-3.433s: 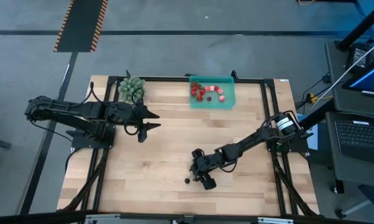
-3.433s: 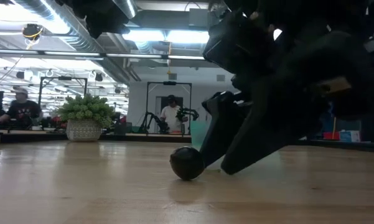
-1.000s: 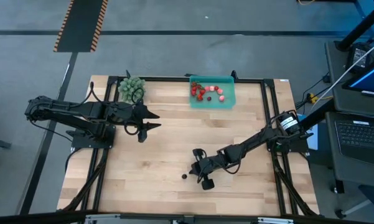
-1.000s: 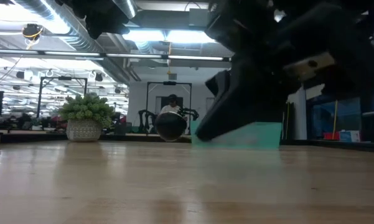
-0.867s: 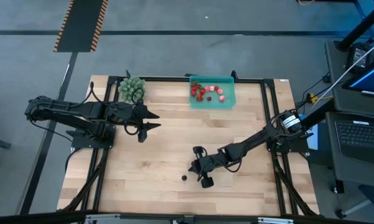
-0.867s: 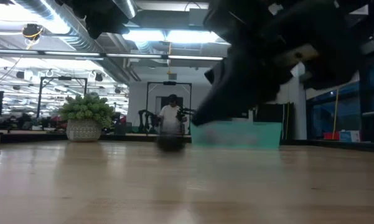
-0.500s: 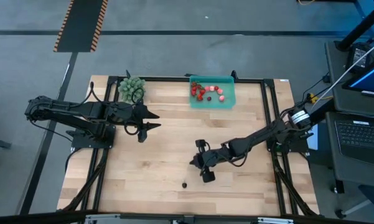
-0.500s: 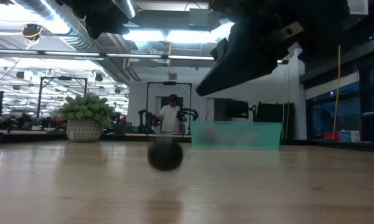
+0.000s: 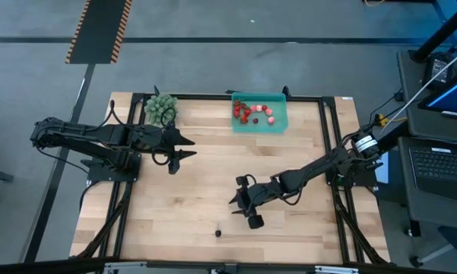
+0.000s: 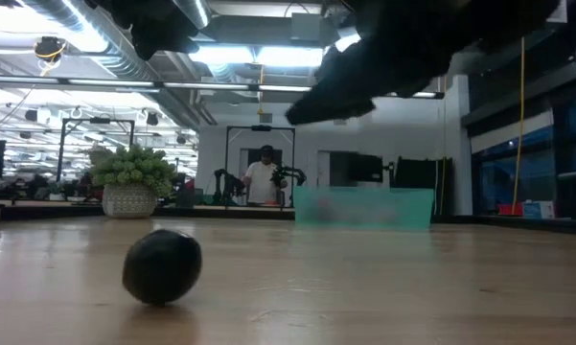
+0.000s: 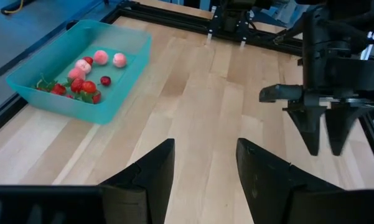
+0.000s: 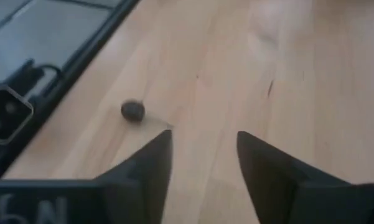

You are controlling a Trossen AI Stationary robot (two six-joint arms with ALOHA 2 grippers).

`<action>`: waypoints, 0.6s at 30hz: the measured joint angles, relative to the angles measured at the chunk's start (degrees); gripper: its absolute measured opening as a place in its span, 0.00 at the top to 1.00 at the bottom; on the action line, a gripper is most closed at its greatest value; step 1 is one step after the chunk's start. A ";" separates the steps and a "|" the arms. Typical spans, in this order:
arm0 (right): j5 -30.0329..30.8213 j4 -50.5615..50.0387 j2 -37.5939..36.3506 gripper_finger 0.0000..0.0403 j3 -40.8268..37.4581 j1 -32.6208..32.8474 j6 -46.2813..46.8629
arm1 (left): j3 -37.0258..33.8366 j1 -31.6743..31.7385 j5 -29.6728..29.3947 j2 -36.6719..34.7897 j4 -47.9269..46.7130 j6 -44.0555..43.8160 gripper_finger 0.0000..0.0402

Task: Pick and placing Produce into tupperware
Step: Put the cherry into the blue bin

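Observation:
The teal tupperware point(image 9: 277, 122) sits at the table's far edge, right of centre, with several red and pink produce pieces point(image 9: 251, 113) lying in it; the left wrist view shows it too point(image 11: 56, 59). One dark berry point(image 9: 218, 233) lies by itself on the bare wood near the table's front edge, large in the low view point(image 10: 162, 266) and small in the right wrist view point(image 12: 132, 111). My right gripper point(image 9: 236, 206) hangs open above the table, to the right of and beyond the berry, with nothing between its fingers. My left gripper point(image 9: 184, 148) waits open at the left.
A bushy green leafy clump point(image 9: 160, 108) stands at the far left corner. Black frame rails point(image 9: 328, 144) run along the table's sides. Bare wood lies between the berry and the tupperware. People point(image 10: 262, 177) are in the room behind.
My right gripper has risen and let go of the dark berry, which it held lifted clear a second ago. The berry has fallen to the table and rolled toward the near edge, a little to the left.

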 joint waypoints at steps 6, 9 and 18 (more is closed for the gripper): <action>-0.10 5.58 3.07 0.41 0.07 0.15 3.42 | 0.00 0.00 0.00 0.00 -0.22 -1.31 0.59; -1.28 4.92 5.21 0.36 2.21 0.27 4.46 | 0.00 0.00 0.00 0.00 -0.33 -1.31 0.59; -6.08 -9.50 12.70 0.34 17.75 2.81 -1.94 | 0.00 -0.02 0.00 0.00 -0.83 -1.36 0.59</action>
